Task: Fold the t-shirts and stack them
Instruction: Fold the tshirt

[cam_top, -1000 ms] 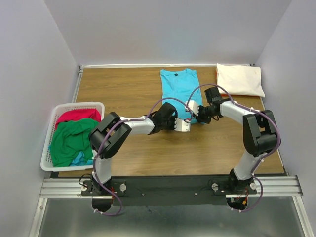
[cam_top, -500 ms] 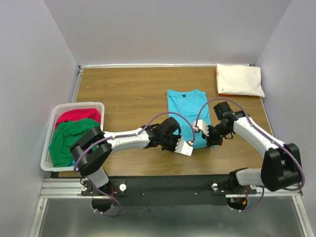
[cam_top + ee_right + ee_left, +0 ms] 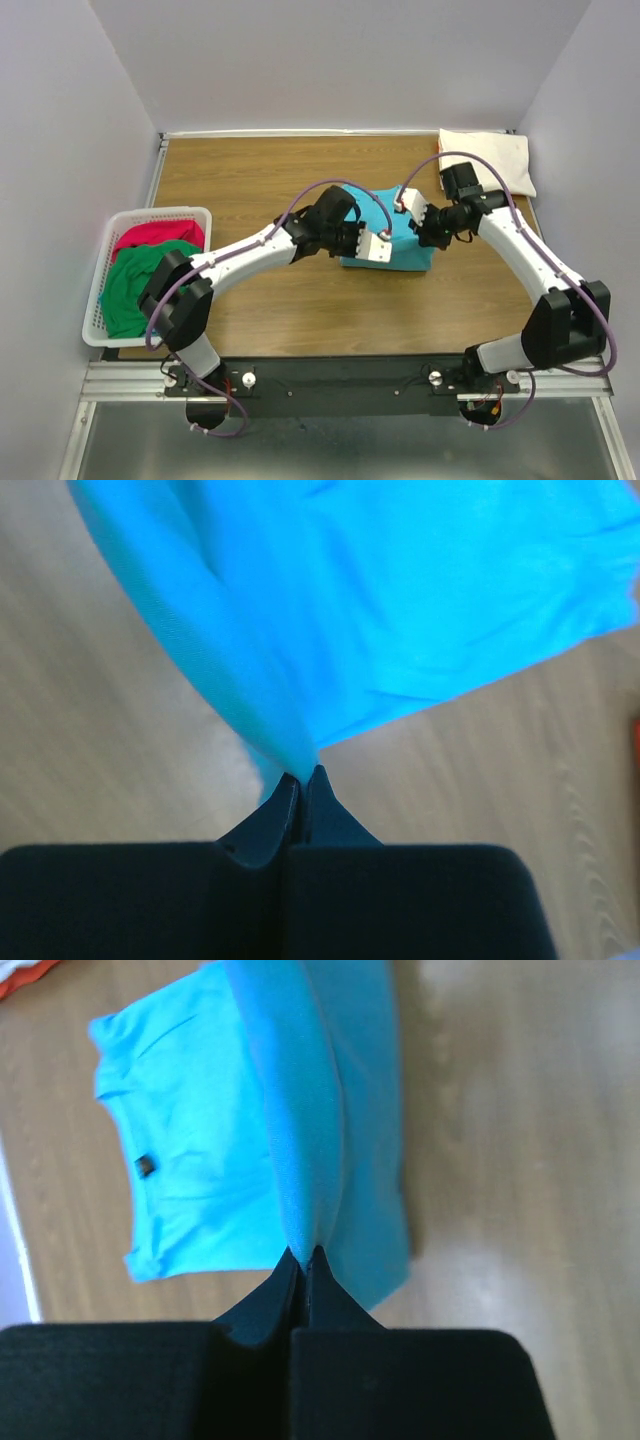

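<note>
While pinching turquoise t-shirt edge at fingertips | left end effector | right end effector

It looked like a robotics lab's test cell, not a home. The wood-grain table was boxed in on three sides by plain pale panels. Along its near edge ran a slotted aluminium rail carrying a black plate. The left arm and right arm, both white and black, were bolted there, with purple cables looping loose along their joints. A grey metal sheet lay below the rail. The only household things were a white lattice basket of clothes, a turquoise t-shirt and a cream-white t-shirt.
</note>
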`<state>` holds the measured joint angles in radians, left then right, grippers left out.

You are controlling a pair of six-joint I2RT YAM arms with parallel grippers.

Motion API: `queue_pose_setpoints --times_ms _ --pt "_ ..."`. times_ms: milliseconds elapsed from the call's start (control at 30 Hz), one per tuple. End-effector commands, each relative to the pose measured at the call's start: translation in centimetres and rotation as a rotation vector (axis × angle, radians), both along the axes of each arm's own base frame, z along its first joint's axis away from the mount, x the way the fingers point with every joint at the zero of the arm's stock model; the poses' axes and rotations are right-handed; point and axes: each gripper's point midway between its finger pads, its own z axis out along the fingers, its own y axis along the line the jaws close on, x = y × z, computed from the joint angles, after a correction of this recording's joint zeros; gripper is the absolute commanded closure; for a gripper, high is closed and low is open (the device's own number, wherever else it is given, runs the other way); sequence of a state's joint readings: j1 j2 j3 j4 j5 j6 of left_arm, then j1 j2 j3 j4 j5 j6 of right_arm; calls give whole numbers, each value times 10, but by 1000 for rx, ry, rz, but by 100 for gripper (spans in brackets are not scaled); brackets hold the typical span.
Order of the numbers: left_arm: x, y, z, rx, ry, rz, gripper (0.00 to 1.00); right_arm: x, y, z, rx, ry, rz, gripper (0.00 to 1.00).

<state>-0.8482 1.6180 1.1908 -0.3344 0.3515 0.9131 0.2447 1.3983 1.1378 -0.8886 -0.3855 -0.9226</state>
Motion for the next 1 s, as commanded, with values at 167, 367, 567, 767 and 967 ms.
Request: queue_pose_setpoints --times_ms 167,367,567,767,967 --pt "114 -9 3 -6 -103 100 100 122 -21 24 23 -170 -233 100" --pt "165 -12 -2 -38 -155 175 100 175 -27 1 35 -171 -304 100" --pt "212 -11 -18 -53 -143 255 100 214 -29 -21 24 -170 -354 100" --pt "230 -6 -7 -101 -201 330 100 237 -25 -19 65 -221 -395 100" --pt "241 -4 8 -161 -288 365 100 263 -23 -6 117 -285 -460 100"
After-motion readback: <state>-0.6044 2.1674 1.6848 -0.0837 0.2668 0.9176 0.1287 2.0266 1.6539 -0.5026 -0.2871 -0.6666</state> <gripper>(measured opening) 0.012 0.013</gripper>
